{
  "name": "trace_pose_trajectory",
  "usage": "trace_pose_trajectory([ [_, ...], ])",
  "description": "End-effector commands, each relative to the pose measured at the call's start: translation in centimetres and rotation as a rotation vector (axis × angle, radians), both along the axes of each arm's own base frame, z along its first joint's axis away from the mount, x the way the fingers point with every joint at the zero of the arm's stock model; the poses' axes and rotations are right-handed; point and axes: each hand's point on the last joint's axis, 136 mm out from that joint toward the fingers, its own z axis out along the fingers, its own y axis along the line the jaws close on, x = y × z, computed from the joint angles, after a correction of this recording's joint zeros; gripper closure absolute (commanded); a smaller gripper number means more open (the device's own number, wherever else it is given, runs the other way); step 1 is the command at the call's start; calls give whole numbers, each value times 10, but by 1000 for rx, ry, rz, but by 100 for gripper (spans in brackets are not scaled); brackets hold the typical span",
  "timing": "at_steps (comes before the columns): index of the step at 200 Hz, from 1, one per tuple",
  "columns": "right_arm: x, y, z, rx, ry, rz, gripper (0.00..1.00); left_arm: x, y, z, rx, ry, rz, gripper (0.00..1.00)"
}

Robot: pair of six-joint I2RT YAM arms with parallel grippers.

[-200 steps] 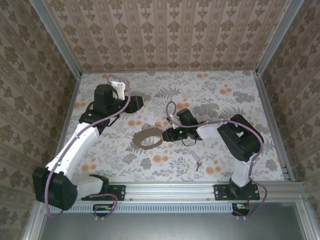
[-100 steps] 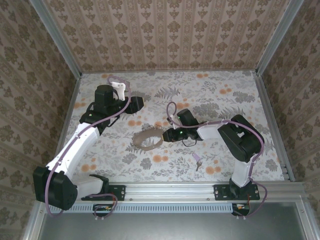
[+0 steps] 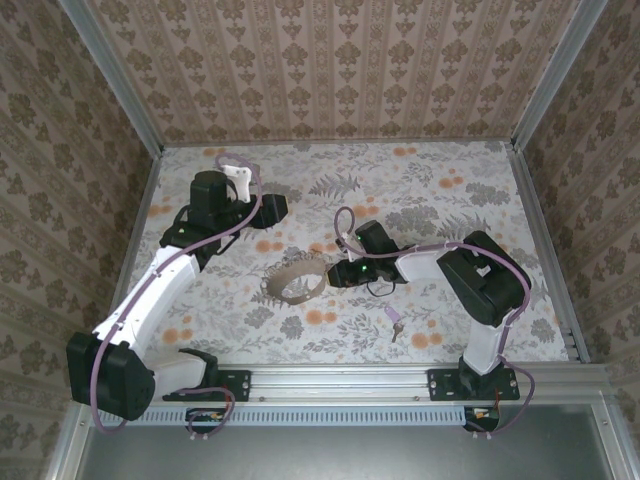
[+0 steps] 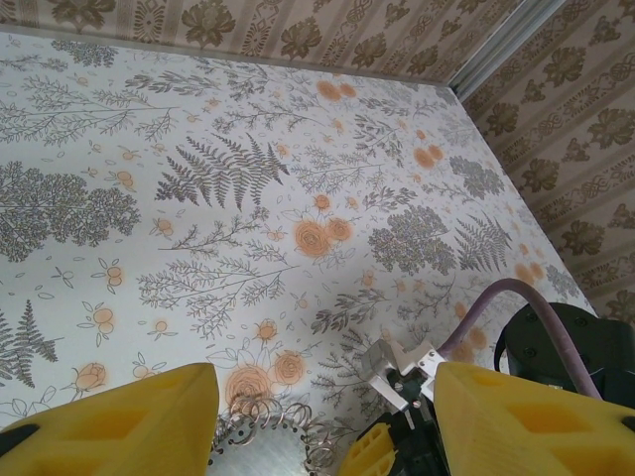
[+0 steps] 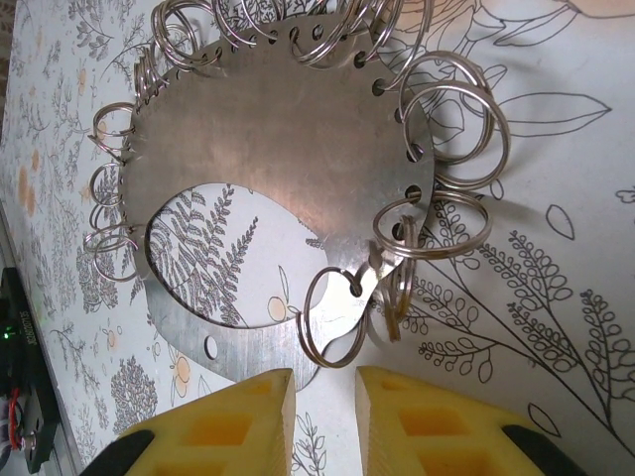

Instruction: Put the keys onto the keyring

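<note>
The keyring (image 3: 283,292) is a flat metal plate (image 5: 288,129) with a large cut-out and several split rings hooked round its rim, lying mid-table. My right gripper (image 3: 330,272) sits low at the plate's right edge. Its yellow fingers (image 5: 223,426) are open by a narrow gap with nothing between them, and one split ring (image 5: 332,317) hangs just ahead of the gap. The key (image 3: 395,320), with a purple-pink head, lies alone on the table nearer the front. My left gripper (image 3: 275,205) hovers behind the plate, open wide and empty, its fingers (image 4: 119,421) framing the plate's rim (image 4: 263,451).
The floral tabletop (image 3: 420,190) is walled by patterned panels on three sides, with a metal rail (image 3: 340,380) along the front. The right arm's purple cable (image 4: 496,302) and wrist camera bracket (image 4: 402,369) sit close ahead of the left gripper.
The ring plate has shifted slightly and shows a paler face than a second ago. The right gripper stays pressed near its right edge. The left arm and the key have not moved.
</note>
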Motion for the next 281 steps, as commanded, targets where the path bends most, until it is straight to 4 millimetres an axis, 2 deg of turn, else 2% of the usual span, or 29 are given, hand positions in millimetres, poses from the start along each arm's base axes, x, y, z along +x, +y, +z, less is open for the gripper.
trace_pose_trajectory([
  [1, -3, 0, 0, -16, 13, -9, 75, 1, 0, 4, -10, -18, 9, 39],
  [161, 11, 7, -1, -14, 6, -17, 77, 0, 1, 1, -9, -13, 14, 38],
  [207, 10, 7, -1, -15, 5, -16, 84, 0, 0, 1, -10, -13, 13, 38],
  [253, 11, 7, 7, -11, -10, -14, 100, 0, 2, 1, -5, -14, 18, 38],
  [281, 12, 6, 15, -8, -31, -12, 100, 1, 5, -2, 6, -8, 36, 38],
])
